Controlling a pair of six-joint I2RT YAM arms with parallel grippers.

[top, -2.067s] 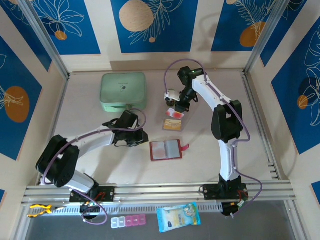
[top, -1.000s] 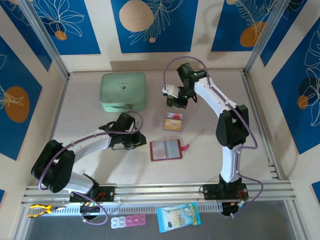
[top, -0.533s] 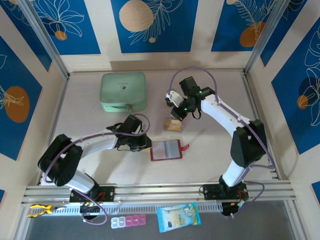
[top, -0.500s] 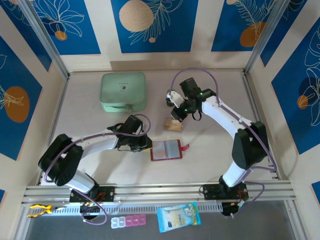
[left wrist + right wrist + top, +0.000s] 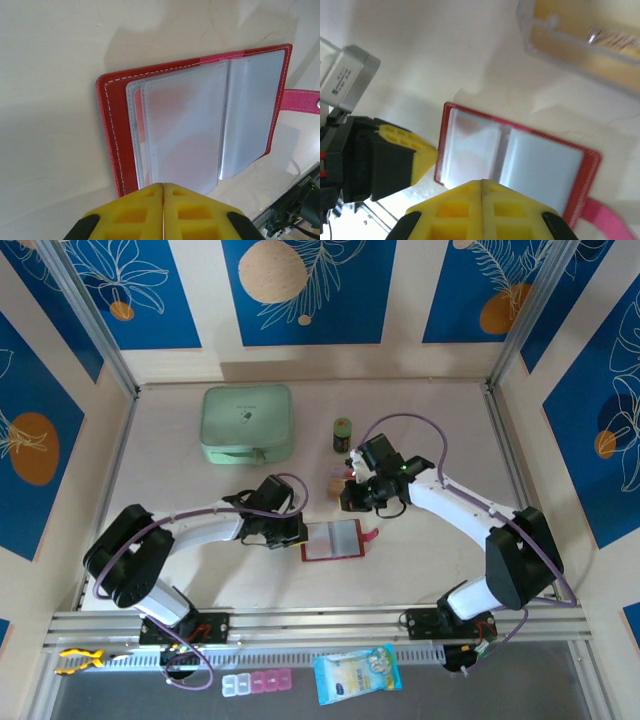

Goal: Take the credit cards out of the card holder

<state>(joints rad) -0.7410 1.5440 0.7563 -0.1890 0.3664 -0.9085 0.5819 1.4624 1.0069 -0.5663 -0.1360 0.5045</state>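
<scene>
The card holder [image 5: 332, 539] lies open on the table, dark red with clear sleeves [image 5: 185, 130] and a pink snap tab [image 5: 302, 95] on its right. A reddish tint shows through the sleeves' left side. My left gripper [image 5: 296, 533] is shut and empty, its tip [image 5: 163, 185] at the holder's left edge. My right gripper [image 5: 347, 503] is shut too, hovering just behind the holder [image 5: 510, 160] with its tip [image 5: 482, 181] short of the sleeves. A yellow-orange credit card [image 5: 575, 25] lies in a clear tray [image 5: 336, 480] behind the holder, partly hidden by my right arm.
A mint-green zip case [image 5: 247, 424] stands at the back left. A small bottle [image 5: 342, 434] stands behind the tray. A blue-white pouch [image 5: 357, 673] and pill boxes [image 5: 257, 683] lie in front of the rail.
My right arm swung from the tray forward to just behind the holder, uncovering the small bottle. My left gripper slid right to the holder's left edge and closed.
</scene>
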